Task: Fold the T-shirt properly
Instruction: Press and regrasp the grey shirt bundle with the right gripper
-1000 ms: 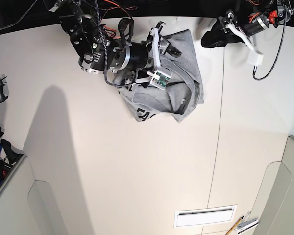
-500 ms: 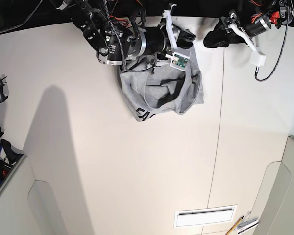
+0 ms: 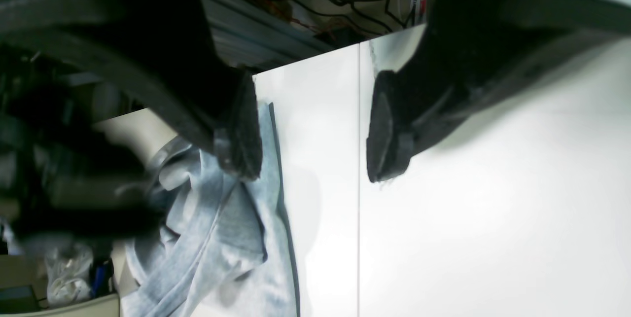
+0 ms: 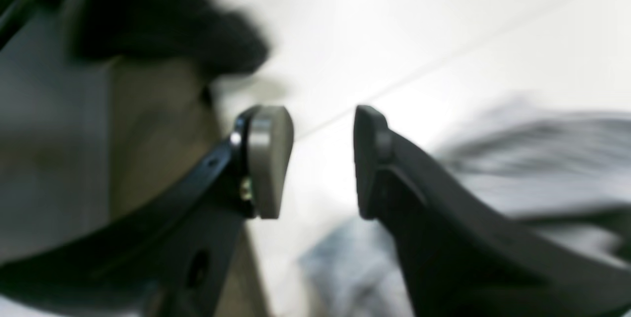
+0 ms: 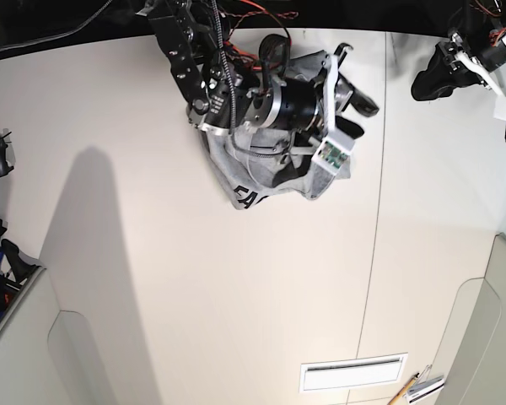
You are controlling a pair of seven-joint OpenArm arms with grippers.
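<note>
T-shirt: crumpled in a heap near the far edge of the white table, left of the seam between its panels; black lettering peeks from the near hem.
Near ground: bare tabletop, a vent grille and some pens at the near edge, well apart from the cloth.
Handling: looks to me like soft, light, limp cotton that will sag and drag folds along when lifted; not fragile, not slippery.
Where to take hold: my guess is a hem corner or shoulder seam at the heap's rim, pinching a single layer so it can be spread flat first.
Right gripper: fingers parted with nothing between them, pointed out over the heap's far-right edge; its wrist view is blurred, grey cloth showing below the fingertips.
Right arm pose: stretched low across the shirt, forearm covering much of it.
Left gripper: pads spread apart and empty, above bare table.
Left arm pose: drawn off to the far corner, beyond the seam, apart from the shirt; its wrist view shows the shirt's edge just beside one pad.
</note>
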